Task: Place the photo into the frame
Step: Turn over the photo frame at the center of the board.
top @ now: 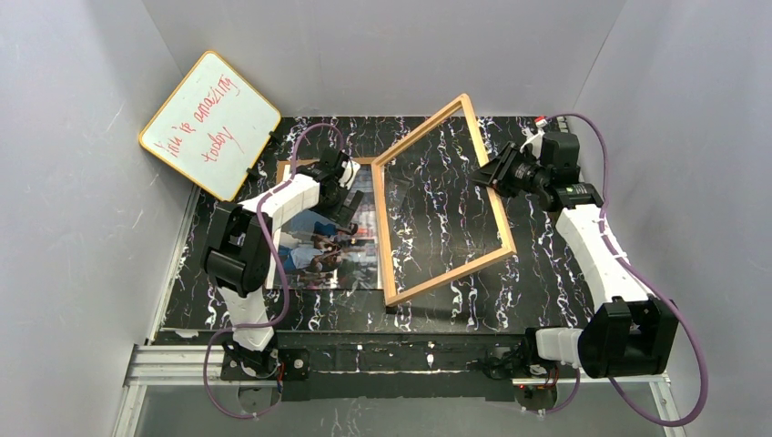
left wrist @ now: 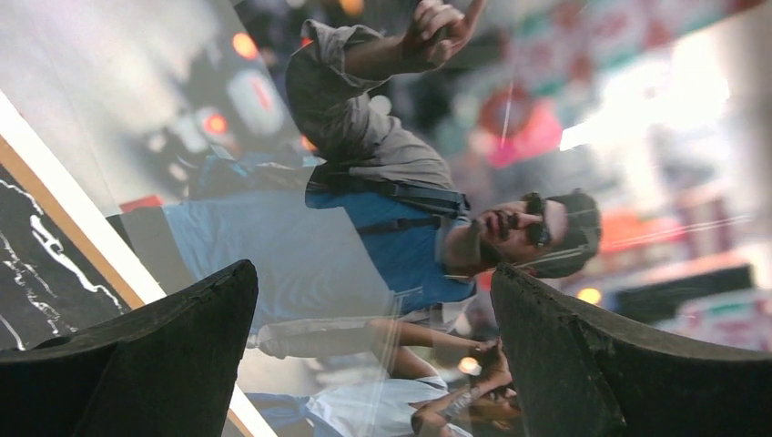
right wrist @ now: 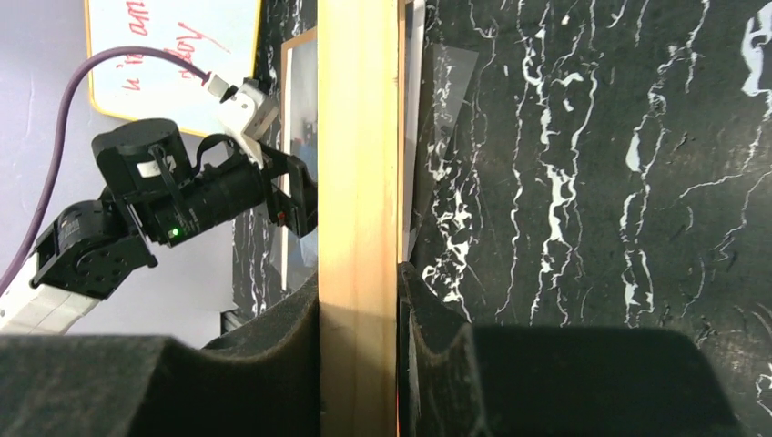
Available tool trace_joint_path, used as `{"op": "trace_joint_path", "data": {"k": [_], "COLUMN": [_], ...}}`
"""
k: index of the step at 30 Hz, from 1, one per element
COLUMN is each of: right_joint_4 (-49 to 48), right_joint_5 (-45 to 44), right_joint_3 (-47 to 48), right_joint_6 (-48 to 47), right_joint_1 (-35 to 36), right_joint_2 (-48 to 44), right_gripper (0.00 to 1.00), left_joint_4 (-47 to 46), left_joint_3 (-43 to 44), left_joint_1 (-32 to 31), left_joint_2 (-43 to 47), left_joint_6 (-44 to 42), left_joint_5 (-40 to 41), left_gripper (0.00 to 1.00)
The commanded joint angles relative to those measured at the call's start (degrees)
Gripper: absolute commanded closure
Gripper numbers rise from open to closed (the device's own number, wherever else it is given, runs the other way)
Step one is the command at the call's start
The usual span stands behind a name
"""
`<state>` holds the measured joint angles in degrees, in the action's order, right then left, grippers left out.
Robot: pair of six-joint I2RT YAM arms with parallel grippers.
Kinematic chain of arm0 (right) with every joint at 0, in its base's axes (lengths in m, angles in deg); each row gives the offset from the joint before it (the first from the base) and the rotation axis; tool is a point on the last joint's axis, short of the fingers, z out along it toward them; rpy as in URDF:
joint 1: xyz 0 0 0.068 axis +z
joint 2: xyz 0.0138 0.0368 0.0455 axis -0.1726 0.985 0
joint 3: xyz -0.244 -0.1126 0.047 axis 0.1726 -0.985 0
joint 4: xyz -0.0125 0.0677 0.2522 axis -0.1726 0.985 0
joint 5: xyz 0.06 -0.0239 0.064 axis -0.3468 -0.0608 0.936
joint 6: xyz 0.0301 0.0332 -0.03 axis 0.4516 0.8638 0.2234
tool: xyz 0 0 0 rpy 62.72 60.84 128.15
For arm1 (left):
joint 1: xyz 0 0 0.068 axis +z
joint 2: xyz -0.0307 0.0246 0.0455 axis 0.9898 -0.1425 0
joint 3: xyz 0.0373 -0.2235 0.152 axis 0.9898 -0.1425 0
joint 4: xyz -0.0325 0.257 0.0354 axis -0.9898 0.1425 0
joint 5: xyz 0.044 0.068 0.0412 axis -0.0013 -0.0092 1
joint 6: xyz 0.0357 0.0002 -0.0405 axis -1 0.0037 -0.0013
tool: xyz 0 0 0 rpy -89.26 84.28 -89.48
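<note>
The photo lies face up on the table's left half, partly under my left arm. It fills the left wrist view as a man in blue. My left gripper hovers just over it, open, with nothing between the fingers. The light-wood frame is tilted, its left rail down by the photo's right edge and its right rail raised. My right gripper is shut on that raised rail, which is pinched between both pads.
A brown backing board shows under the photo's far edge and as a tan strip. A yellow-rimmed whiteboard with red writing leans in the back-left corner. Grey walls close in the black marble table.
</note>
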<state>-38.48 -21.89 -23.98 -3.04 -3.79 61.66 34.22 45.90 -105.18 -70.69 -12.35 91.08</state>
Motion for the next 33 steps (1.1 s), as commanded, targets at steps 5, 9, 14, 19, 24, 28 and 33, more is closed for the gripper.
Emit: {"op": "trace_joint_path", "data": {"k": [5, 9, 14, 19, 24, 28, 33], "right_joint_4": [-6.1, -1.3, 5.2, 8.4, 9.6, 13.2, 13.6], "right_joint_5": [1.1, -1.1, -5.5, -10.8, -16.2, -21.0, -23.0], "right_joint_3": [-2.4, -3.1, -3.3, -5.1, -8.2, -6.7, -6.2], "right_joint_6": [-3.3, -7.5, -12.7, -16.1, -18.5, -18.5, -18.3], "right_joint_1": [-1.5, -1.6, -1.6, -1.6, -1.6, -1.5, -1.5], "right_joint_2": [-1.6, -1.2, 0.9, 2.3, 4.1, 7.0, 9.0], "right_gripper": [0.99, 0.96, 0.86, 0.75, 0.69, 0.63, 0.63], "left_joint_4": [-2.8, -3.6, -3.9, -4.0, -4.4, -4.3, -4.3], "left_joint_3": [-2.4, -3.4, -3.9, -4.2, -4.6, -4.3, -4.0], "left_joint_1": [-0.1, -0.1, -0.1, -0.1, -0.1, -0.2, -0.2], "left_joint_2": [0.1, -1.2, -1.7, -1.6, -1.4, -1.3, -1.1], "left_joint_6": [-3.8, -4.7, -5.3, -6.4, -6.9, -6.6, -6.9], "left_joint_5": [12.4, 14.7, 15.3, 15.3, 15.0, 14.0, 13.6], "left_gripper": [0.02, 0.02, 0.02, 0.02, 0.02, 0.02, 0.02]}}
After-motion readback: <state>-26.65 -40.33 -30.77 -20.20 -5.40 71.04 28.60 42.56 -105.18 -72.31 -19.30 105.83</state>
